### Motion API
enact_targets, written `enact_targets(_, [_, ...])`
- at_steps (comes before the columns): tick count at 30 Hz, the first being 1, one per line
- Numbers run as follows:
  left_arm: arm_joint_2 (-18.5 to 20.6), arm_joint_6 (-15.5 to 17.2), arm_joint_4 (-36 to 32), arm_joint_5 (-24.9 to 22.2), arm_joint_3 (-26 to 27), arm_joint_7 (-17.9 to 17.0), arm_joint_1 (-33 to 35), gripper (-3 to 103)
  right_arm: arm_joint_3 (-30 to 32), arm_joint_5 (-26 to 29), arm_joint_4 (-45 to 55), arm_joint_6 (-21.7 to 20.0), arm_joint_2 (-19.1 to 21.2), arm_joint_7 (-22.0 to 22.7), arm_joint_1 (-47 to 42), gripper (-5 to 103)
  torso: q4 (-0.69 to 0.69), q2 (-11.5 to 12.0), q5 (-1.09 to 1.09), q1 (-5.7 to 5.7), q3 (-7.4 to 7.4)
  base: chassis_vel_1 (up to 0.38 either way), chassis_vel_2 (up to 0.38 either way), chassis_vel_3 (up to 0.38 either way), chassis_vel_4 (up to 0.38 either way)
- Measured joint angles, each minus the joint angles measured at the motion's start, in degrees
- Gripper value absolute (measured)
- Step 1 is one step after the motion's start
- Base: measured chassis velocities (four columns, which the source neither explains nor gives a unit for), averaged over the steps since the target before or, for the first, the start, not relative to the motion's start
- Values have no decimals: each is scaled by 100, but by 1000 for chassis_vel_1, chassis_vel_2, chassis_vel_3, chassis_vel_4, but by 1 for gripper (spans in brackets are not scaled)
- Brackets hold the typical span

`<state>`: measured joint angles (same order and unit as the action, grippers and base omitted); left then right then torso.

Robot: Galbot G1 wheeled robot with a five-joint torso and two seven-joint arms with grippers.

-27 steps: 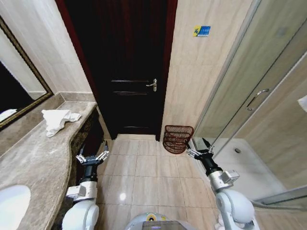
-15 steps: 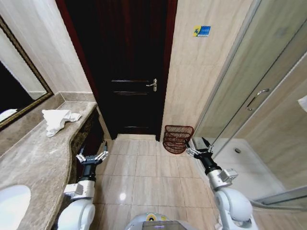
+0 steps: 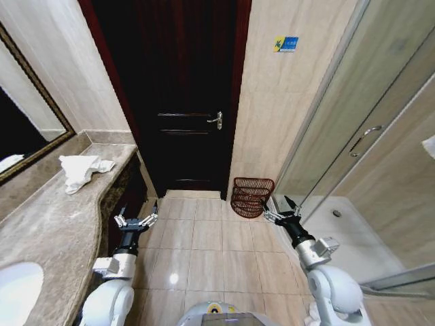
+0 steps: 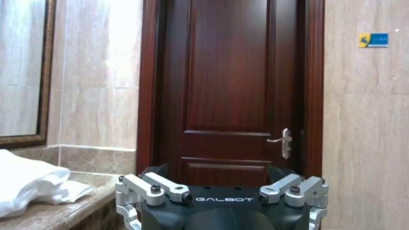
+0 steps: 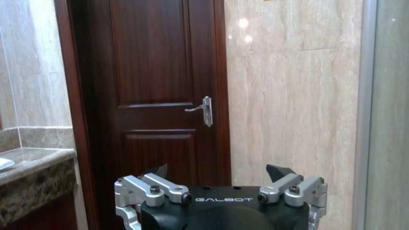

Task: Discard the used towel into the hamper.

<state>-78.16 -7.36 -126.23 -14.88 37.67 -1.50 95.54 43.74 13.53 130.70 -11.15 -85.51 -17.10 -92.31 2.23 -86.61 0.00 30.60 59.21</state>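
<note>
The used towel [image 3: 83, 170] is a crumpled white cloth lying on the marble counter [image 3: 47, 231] at the left, near its far end by the wall. The left wrist view shows the towel [image 4: 28, 184] on the counter edge. The hamper [image 3: 251, 195], a dark reddish-brown open-weave basket, stands on the floor against the wall right of the door. My left gripper [image 3: 136, 219] hangs open and low beside the counter front, well below the towel. My right gripper [image 3: 282, 212] is open just right of the hamper, holding nothing.
A dark wooden door [image 3: 183, 102] is shut straight ahead. A glass shower enclosure [image 3: 360, 142] closes off the right side. A sink basin [image 3: 17, 288] sits in the counter's near end, and a mirror [image 3: 20, 129] hangs above. Tiled floor [image 3: 204, 238] lies between the arms.
My left gripper has shifted slightly away from the counter, toward the middle. The right gripper, the towel and the hamper stay where they were.
</note>
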Motion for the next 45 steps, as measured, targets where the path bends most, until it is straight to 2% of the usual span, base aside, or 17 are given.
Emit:
enact_targets(5, [-71, -13, -21, 132, -41, -12, 42, 100, 15, -14, -50, 175, -26, 12, -76, 100, 0, 0, 0, 0, 0, 0, 0, 0, 0])
enact_targets(18, [-236, -22, -151, 364, -30, 64, 63, 100, 48, -27, 25, 216, -34, -23, -105, 100, 0, 0, 0, 0, 0, 0, 0, 0, 0])
enact_targets(45, [-238, -22, -97, 347, -37, 93, 29, 100, -4, -183, -7, 147, -65, -59, 42, 100, 0, 0, 0, -1, 0, -18, 24, 21, -21])
